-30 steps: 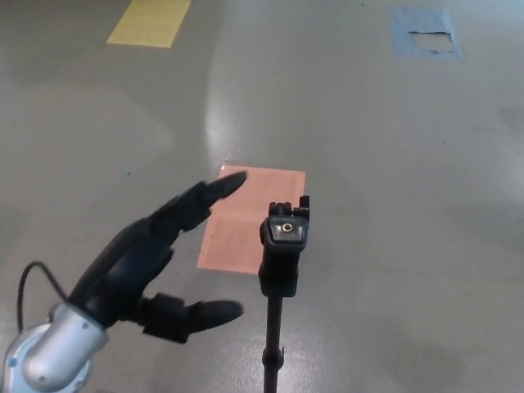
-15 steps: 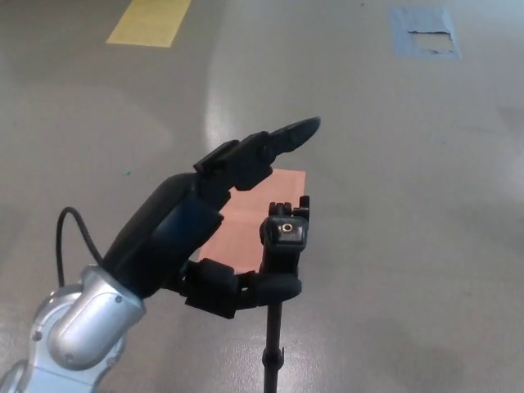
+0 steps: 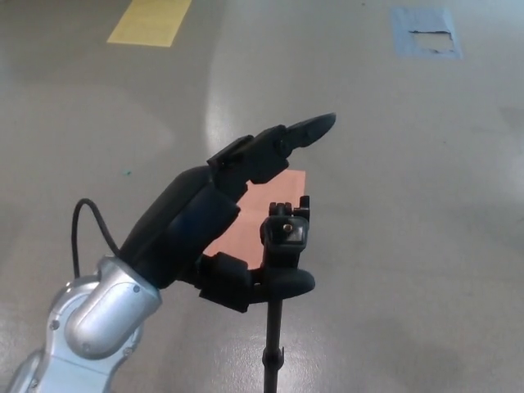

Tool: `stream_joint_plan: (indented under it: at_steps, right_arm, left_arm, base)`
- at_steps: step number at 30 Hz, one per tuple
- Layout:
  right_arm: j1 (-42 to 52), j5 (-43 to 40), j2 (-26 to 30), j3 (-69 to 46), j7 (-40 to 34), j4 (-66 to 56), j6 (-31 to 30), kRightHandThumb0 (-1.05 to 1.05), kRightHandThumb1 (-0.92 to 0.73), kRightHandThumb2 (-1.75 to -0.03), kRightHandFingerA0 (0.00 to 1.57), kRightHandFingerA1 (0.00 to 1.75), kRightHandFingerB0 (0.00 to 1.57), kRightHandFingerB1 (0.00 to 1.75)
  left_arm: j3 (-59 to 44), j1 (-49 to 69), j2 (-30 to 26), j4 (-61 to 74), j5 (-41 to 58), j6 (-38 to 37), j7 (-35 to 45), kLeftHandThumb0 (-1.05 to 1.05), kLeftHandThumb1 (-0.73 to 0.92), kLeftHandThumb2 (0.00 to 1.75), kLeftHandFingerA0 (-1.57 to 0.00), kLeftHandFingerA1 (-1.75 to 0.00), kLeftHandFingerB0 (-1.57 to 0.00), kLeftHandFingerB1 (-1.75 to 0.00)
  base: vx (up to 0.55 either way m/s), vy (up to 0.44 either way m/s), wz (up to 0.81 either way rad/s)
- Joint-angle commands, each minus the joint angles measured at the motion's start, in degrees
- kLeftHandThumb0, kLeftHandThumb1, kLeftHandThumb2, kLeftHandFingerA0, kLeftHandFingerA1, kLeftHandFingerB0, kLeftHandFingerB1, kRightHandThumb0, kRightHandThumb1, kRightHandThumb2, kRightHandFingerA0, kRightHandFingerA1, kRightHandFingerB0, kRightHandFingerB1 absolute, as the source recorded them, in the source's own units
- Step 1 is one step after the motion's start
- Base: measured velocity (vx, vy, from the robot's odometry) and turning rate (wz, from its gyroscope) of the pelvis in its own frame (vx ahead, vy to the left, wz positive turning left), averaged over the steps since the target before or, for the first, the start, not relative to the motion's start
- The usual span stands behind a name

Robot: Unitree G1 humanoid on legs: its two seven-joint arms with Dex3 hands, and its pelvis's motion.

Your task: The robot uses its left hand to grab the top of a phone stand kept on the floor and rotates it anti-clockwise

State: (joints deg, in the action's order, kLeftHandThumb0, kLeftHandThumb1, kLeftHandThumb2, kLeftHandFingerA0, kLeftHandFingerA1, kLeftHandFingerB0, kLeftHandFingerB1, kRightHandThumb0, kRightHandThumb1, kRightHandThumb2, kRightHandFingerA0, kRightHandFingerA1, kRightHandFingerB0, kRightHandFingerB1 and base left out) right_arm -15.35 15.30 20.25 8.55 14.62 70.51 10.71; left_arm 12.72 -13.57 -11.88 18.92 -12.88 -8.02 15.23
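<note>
Two fingers (image 3: 278,143) of the left hand (image 3: 214,221) stretch out above the phone stand (image 3: 282,241), thumb crossing just below its head: spread, grasping nothing, bracketing the top, likely to close for the anti-clockwise turn.

Glossy grey floor (image 3: 393,205); yellow (image 3: 149,20), blue (image 3: 424,33), orange (image 3: 254,225) patches.

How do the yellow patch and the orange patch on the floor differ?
The yellow patch lies far off at the top left, cut by the picture's edge; the orange patch lies near, right behind the phone stand. The yellow one shows unobstructed; the left hand partly covers the orange one. Both are flat rectangles.
</note>
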Motion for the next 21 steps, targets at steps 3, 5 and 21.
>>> stream_joint_plan:
  at_steps: [3,5,21]
  right_arm:
    - [-0.5,0.0,0.8,0.1,0.9,0.2,-0.3,-0.45,-0.74,-0.62,0.67,0.52,0.25,0.29]
    - [-0.9,0.2,0.8,0.3,0.8,0.3,-0.3,-0.45,-0.75,-0.62,0.67,0.50,0.25,0.29]
    - [-1.7,0.8,1.5,1.3,1.3,0.0,0.9,-0.32,-0.54,-1.00,0.58,0.68,0.09,0.46]
  left_arm:
    - [1.8,-3.0,-0.8,-2.4,-7.8,-1.9,-2.7,-0.25,0.35,0.63,-0.04,-0.17,-0.07,-0.38]
    - [2.4,-3.9,-0.6,-2.9,-8.8,-2.3,-3.2,-0.21,0.34,0.62,-0.04,-0.13,-0.09,-0.39]
    - [5.1,-5.7,-1.2,-7.3,-14.4,-7.1,-6.4,-0.09,0.43,0.52,0.00,-0.22,-0.21,-0.31]
  base:
    - [0.00,0.000,0.00]
    - [0.00,0.000,0.00]
    - [0.00,0.000,0.00]
